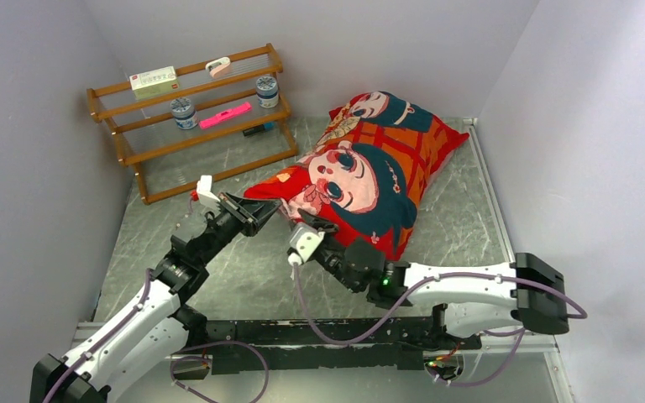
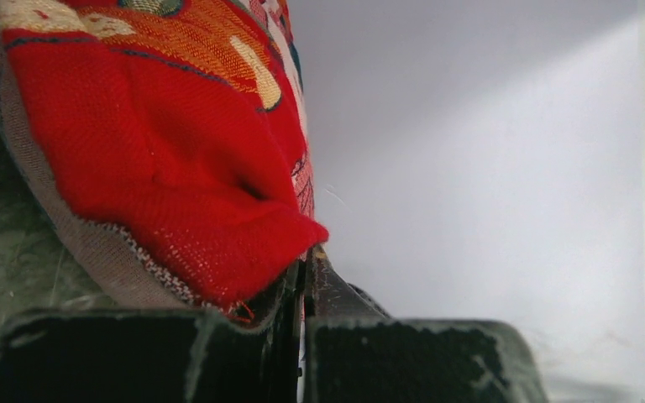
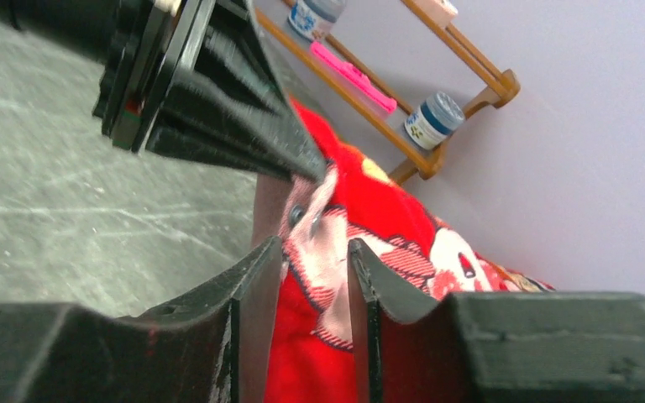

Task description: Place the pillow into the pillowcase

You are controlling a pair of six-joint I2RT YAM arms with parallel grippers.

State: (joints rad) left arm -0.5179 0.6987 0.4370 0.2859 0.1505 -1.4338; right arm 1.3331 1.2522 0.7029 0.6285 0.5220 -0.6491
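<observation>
The pillowcase (image 1: 369, 168), red with cartoon girl faces and teal hair, lies plump on the table's far right half. The pillow is hidden. My left gripper (image 1: 269, 210) is shut on the pillowcase's near-left corner; in the left wrist view the red fabric (image 2: 159, 159) runs down into the closed jaws of that gripper (image 2: 306, 269). My right gripper (image 1: 322, 223) sits just to the right, at the same near edge. In the right wrist view its jaws stand narrowly apart with pillowcase fabric (image 3: 369, 227) filling the gap of the gripper (image 3: 315, 260). The left gripper (image 3: 218, 109) shows black just above.
A wooden rack (image 1: 193, 109) stands at the back left with two jars, a pink item and a small box. Grey walls close in on the left, back and right. The marbled table (image 1: 243, 277) lies bare around the arms.
</observation>
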